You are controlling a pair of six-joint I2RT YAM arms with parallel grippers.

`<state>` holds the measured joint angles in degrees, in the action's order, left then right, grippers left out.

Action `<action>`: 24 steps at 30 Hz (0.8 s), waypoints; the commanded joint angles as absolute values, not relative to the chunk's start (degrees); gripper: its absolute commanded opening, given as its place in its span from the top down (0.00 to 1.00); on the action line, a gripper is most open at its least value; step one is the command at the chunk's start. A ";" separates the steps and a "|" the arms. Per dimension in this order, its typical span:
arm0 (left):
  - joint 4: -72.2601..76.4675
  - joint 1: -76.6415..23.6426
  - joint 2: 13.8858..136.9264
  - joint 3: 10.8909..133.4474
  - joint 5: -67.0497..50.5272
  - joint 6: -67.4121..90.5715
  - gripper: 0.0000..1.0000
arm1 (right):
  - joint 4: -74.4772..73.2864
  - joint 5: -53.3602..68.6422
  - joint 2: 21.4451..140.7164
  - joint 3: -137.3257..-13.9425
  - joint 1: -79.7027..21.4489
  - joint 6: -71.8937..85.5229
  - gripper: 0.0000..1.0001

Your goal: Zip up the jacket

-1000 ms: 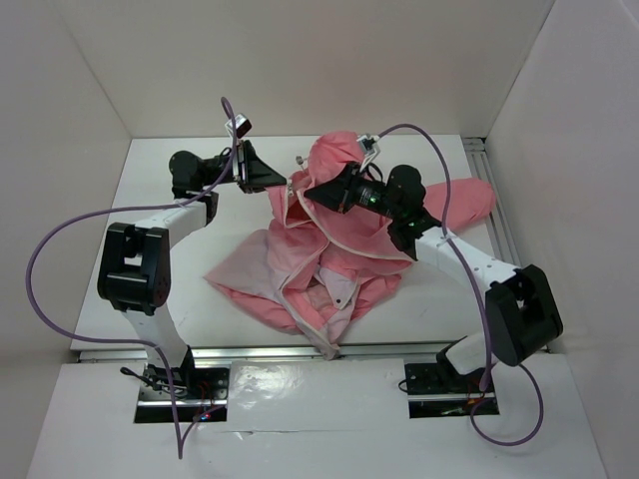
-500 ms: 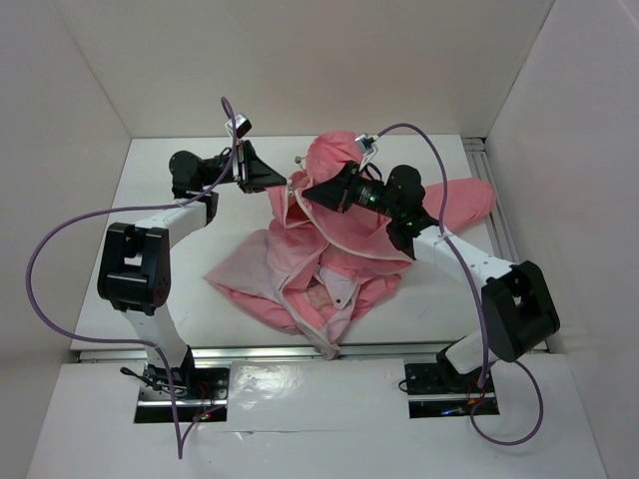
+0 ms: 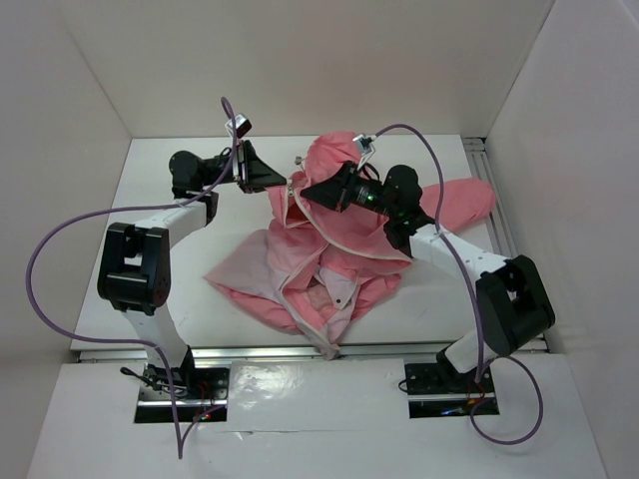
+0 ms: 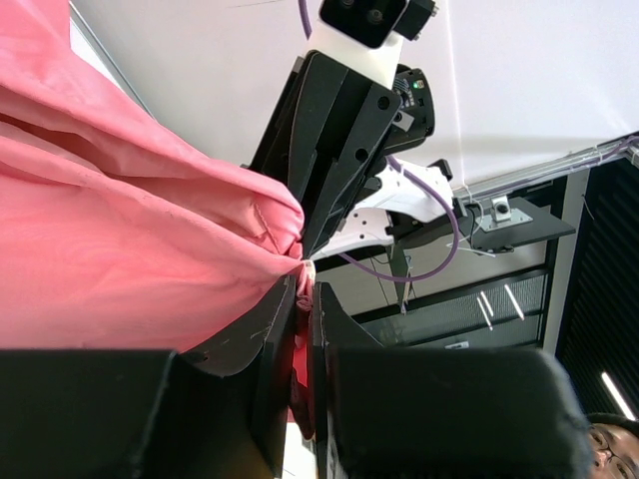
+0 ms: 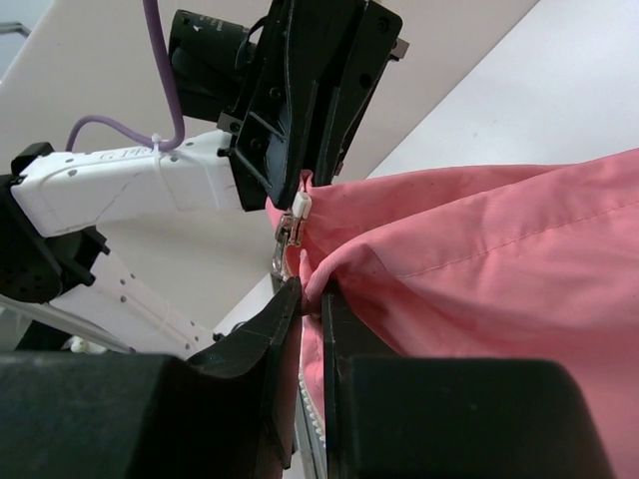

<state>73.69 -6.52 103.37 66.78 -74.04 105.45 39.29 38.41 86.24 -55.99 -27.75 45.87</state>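
The salmon-pink jacket (image 3: 344, 254) lies crumpled at the table's middle, with its pale lining showing at the front left. My left gripper (image 3: 286, 183) is shut on a raised edge of the jacket. In the left wrist view (image 4: 305, 294) pink fabric (image 4: 120, 249) is pinched between its jaws. My right gripper (image 3: 306, 190) faces it from the right, very close. In the right wrist view (image 5: 312, 289) it is shut on a fold of the jacket (image 5: 499, 259). The metal zipper slider (image 5: 294, 228) hangs just above those jaws, and white zipper teeth (image 5: 311, 424) run below.
The white table (image 3: 200, 289) is enclosed by white walls at the back and on both sides. An aluminium rail (image 3: 494, 200) runs along the right side and another (image 3: 260, 351) along the front edge. One jacket sleeve (image 3: 464, 200) stretches toward the right rail.
My right arm has shifted slightly toward the back, still holding the fabric. The left arm and the jacket's lower part have not visibly moved.
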 commanded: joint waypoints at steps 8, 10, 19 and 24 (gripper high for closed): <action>105.47 -6.77 102.74 68.47 -74.53 106.17 1.00 | 45.53 39.46 85.87 -58.01 -27.51 46.58 1.00; 105.47 -6.77 102.74 68.47 -74.53 106.17 1.00 | 45.53 40.07 85.34 -58.01 -26.99 46.58 1.00; 105.47 -6.77 102.74 69.52 -74.53 106.17 1.00 | 44.21 40.69 84.81 -56.87 -26.98 45.97 1.00; 105.47 -6.77 103.27 70.57 -75.06 106.70 1.00 | 43.42 40.69 84.29 -56.34 -26.98 45.44 1.00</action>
